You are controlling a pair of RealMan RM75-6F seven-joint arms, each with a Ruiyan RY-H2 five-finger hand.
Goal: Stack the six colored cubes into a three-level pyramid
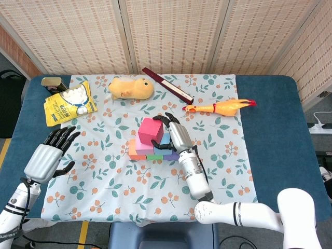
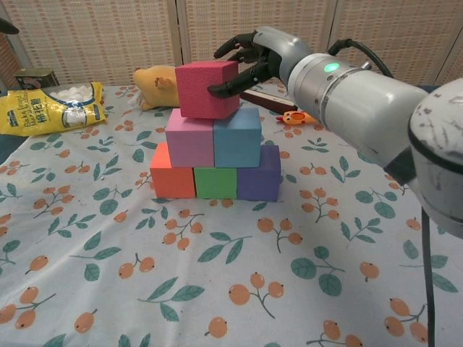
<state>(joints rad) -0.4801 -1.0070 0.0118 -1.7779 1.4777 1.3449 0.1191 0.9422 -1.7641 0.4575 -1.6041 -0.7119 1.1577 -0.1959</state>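
The table (image 1: 270,135) is blue and carries a floral cloth (image 1: 104,176) on which most things sit. Near the cloth's middle stands the pyramid of 6 cubes: the bottom row holds an orange cube (image 2: 172,178), a green cube (image 2: 215,182) and a purple cube (image 2: 259,176) touching side by side; on them rest a lilac cube (image 2: 189,142) and a light blue cube (image 2: 237,137), also touching; on top sits the pink cube (image 2: 208,90), turned slightly askew to the row beneath. The right robot hand (image 2: 249,58) reaches in from the right and is at the pink cube's right side, its dark fingers (image 2: 226,87) curled around the cube's front right edge and others over its back top edge, so it grips the pink cube; the head view shows the same robot hand (image 1: 174,134) pressed against the stack's right side. The left robot hand (image 1: 47,155) hangs at the near left edge of the cloth, well apart from the cubes, holding nothing with its fingers spread. At the far left lies a yellow snack bag (image 1: 68,104) with a tin can (image 1: 52,83) just behind it. A yellow plush toy (image 1: 130,88) lies at the far edge of the cloth, a dark red flat box (image 1: 167,85) beside it, and a rubber chicken (image 1: 220,107) to the right.
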